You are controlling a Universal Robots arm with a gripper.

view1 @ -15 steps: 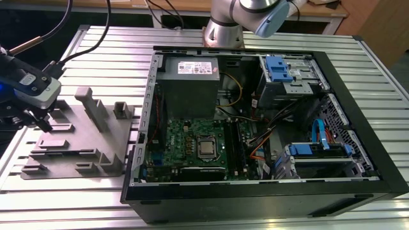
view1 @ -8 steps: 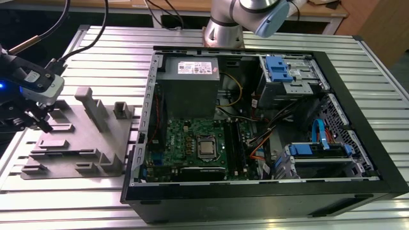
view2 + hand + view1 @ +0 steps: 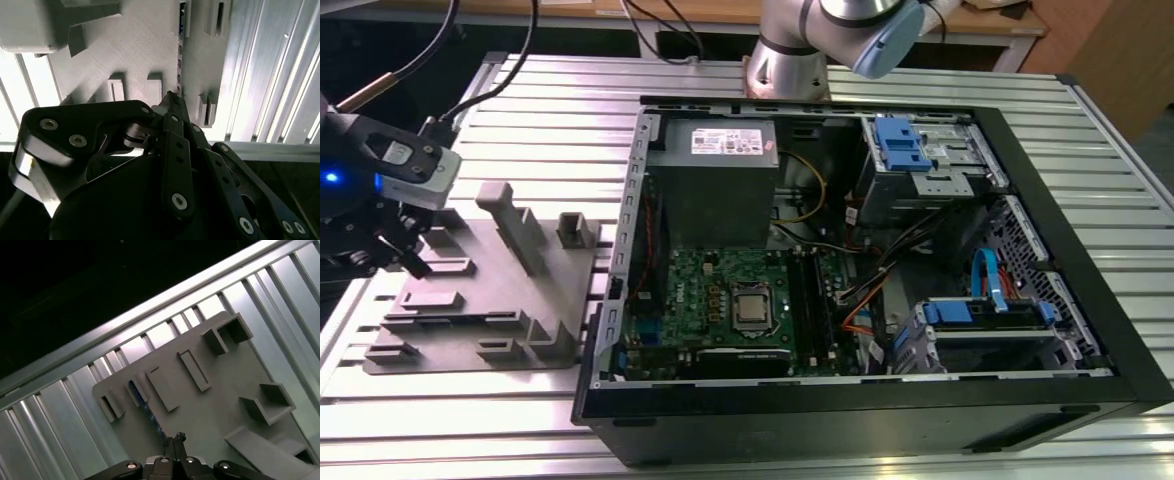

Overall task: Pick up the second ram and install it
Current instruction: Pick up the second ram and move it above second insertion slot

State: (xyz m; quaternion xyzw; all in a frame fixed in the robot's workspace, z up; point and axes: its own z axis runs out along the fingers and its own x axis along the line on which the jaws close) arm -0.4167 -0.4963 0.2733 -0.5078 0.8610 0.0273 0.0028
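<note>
Robot arm (image 3: 794, 50): one, in the exterior view.
Gripper (image 3: 175, 436): one, in both wrist views.
Slatted metal table (image 3: 720, 85): one.
Grey fixture plate (image 3: 454, 330): one, lying on the table.
Ram stick (image 3: 180, 50): one, standing on edge in the fixture plate.
Computer case (image 3: 854, 410): one, side open.
Motherboard (image 3: 707, 290): one, green.
Power supply (image 3: 714, 190): one.
Processor socket (image 3: 751, 310): one.
Blue-tabbed drive bays (image 3: 903, 143) (image 3: 947, 312): two.

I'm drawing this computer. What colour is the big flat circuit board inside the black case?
Dark green. The flat circuit board shows best in the exterior view.
</note>
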